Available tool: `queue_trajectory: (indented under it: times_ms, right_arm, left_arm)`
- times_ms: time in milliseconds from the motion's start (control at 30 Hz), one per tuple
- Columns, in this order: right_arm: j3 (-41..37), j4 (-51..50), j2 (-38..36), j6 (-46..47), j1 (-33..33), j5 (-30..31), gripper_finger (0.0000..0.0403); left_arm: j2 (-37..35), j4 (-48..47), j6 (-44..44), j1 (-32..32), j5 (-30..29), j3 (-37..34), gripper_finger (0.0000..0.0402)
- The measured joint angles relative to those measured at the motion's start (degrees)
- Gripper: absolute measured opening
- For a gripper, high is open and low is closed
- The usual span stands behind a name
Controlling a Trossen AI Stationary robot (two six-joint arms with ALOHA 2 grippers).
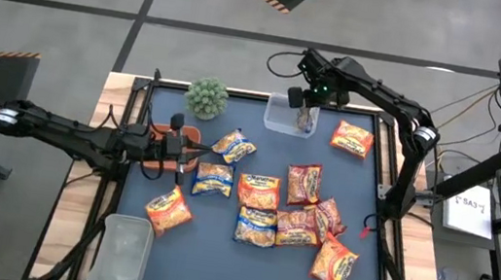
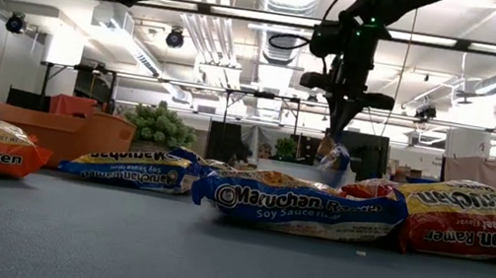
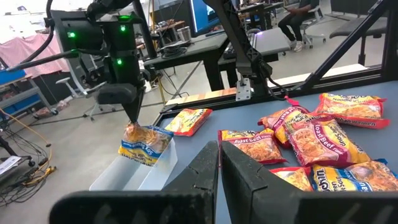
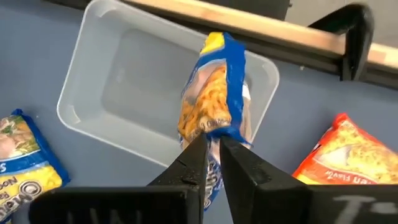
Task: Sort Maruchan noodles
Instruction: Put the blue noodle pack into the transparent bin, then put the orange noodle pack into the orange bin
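Note:
My right gripper (image 4: 211, 146) is shut on a blue-and-yellow Maruchan noodle packet (image 4: 214, 93), which hangs over a clear plastic tub (image 4: 112, 93) at the table's far middle (image 1: 278, 116). The left wrist view shows the same packet (image 3: 146, 144) under those fingers. Several more packets, orange, blue-and-yellow and dark red, lie flat on the blue mat (image 1: 261, 205). My left gripper (image 1: 182, 153) waits shut and level over the mat's left part, touching nothing. My right gripper pinches the packet's crimped upper end (image 4: 216, 127) between its two fingers. The fingers come from above, slanting down. The packet hangs upright below them (image 3: 144, 149) over the tub. Whether its lower end touches the tub I cannot tell.
A second clear tub (image 1: 124, 250) stands at the near left corner. An orange tray (image 1: 175, 135) and a green plant (image 1: 206, 98) are at the far left. An orange packet (image 1: 352, 139) lies right of the far tub. Black frame posts stand at the table's edges.

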Motion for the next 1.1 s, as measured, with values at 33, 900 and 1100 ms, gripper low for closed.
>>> queue_trajectory:
  times_ms: [33, 900, 1100]
  right_arm:
    - [0.08, 0.06, 0.00, 0.00, 0.00, 1.06, 0.0031]
    - [0.08, 0.02, 2.08, -4.84, 2.22, 15.57, 0.0031]
    - [-0.70, -0.86, -3.06, -5.23, 7.55, 18.82, 0.0031]
  left_arm:
    - [0.00, 0.00, 0.00, 0.00, 0.00, 0.00, 0.0000]
    - [0.00, -0.01, 0.00, 0.00, 0.02, 0.00, 0.0000]
    - [0.00, 0.00, 0.00, 0.00, 0.00, 0.00, 0.0000]
